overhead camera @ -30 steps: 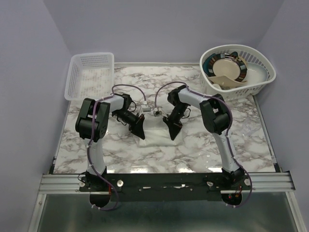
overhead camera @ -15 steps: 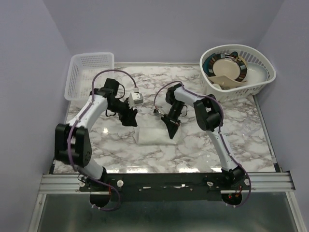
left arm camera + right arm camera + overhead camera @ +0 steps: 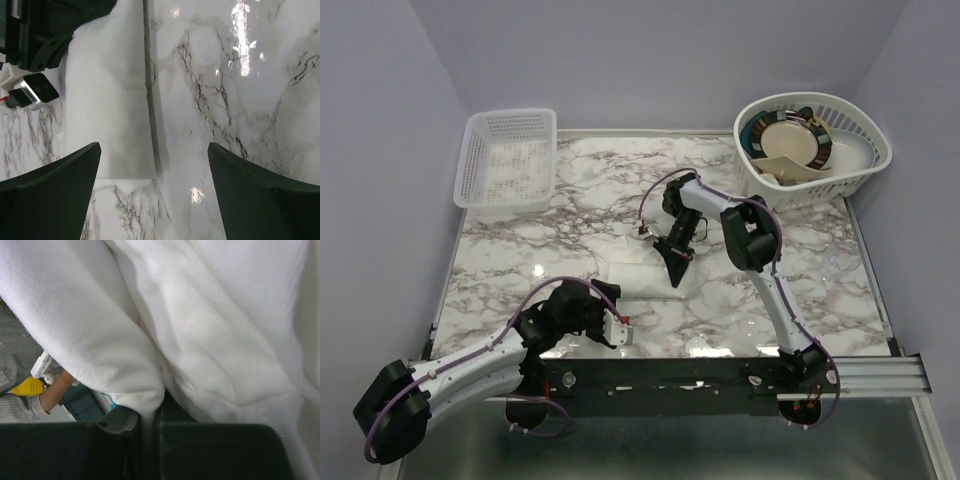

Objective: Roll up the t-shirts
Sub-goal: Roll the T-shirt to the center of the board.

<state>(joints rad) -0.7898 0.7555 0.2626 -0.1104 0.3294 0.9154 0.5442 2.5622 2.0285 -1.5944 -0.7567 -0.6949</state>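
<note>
A white t-shirt (image 3: 635, 280) lies folded into a narrow strip on the marble table (image 3: 770, 290). In the left wrist view the t-shirt (image 3: 110, 100) runs away from me as a long band. My right gripper (image 3: 678, 268) is shut on the strip's right end. In the right wrist view, white t-shirt cloth (image 3: 210, 330) fills the frame, with a fold pinched in the right gripper (image 3: 150, 415). My left gripper (image 3: 592, 302) hangs near the table's front left, clear of the cloth. The left gripper (image 3: 153, 145) is open and holds nothing.
A white rectangular lattice basket (image 3: 508, 160) stands at the back left. A round white basket (image 3: 860, 165) holding plates and bowls sits at the back right. The metal rail (image 3: 670, 375) runs along the near edge.
The left gripper opened, let go of the t-shirt and swung back to the near left of the table. The right gripper stayed shut on the cloth.
</note>
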